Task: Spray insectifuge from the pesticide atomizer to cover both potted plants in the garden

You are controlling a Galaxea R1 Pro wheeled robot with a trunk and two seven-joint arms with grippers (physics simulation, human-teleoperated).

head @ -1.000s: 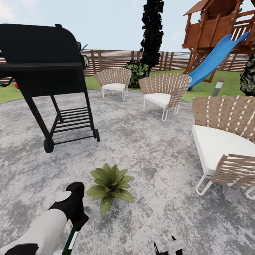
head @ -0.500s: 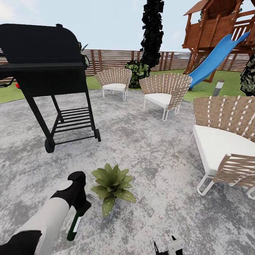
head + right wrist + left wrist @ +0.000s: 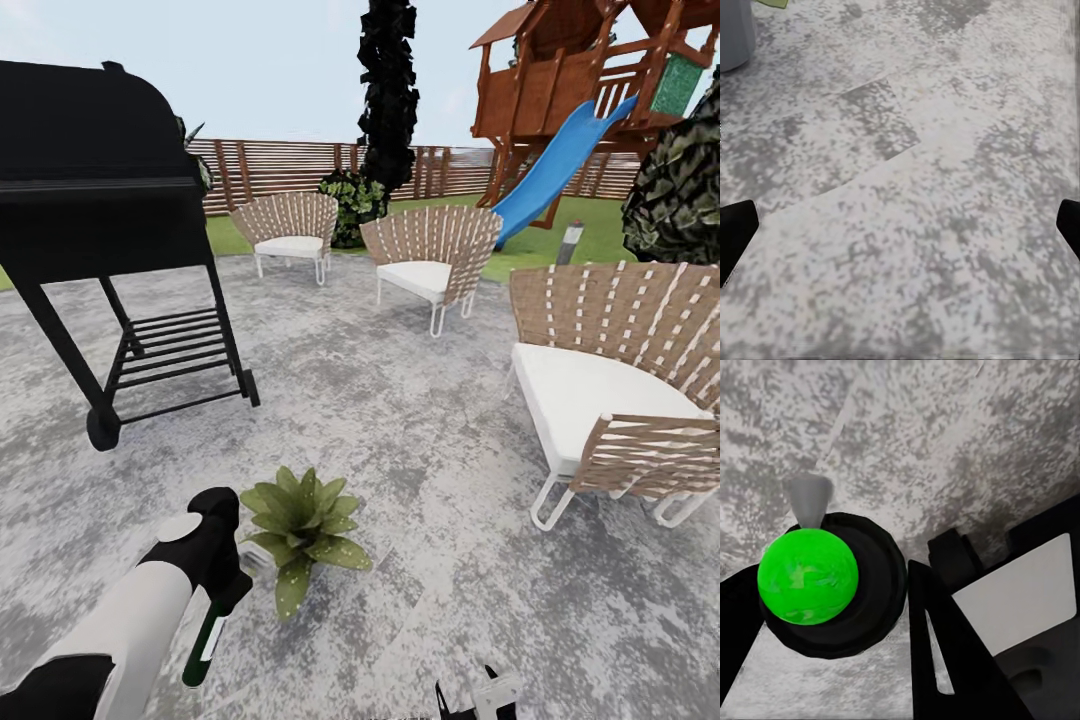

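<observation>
One potted plant (image 3: 300,520), a low rosette of broad green leaves, stands on the mottled grey patio (image 3: 420,420) just in front of me. My left gripper (image 3: 225,592) is shut on the pesticide atomizer (image 3: 205,638), whose dark green body with a white stripe hangs down just left of the plant. In the left wrist view the atomizer (image 3: 808,577) appears end-on as a bright green disc in a black ring, beside a black finger (image 3: 945,645). My right gripper (image 3: 900,225) is open over bare paving, with the plant's grey pot (image 3: 731,34) at the frame's corner.
A black wheeled grill (image 3: 100,220) stands at the left. Woven chairs with white cushions sit behind (image 3: 290,225), (image 3: 435,250) and close on the right (image 3: 620,380). Beyond are the slat fence (image 3: 280,165), a lawn and a playhouse with a blue slide (image 3: 550,170).
The camera has turned right, so the whole scene has slid left. My left arm has risen slightly, bringing the held atomizer closer beside the plant.
</observation>
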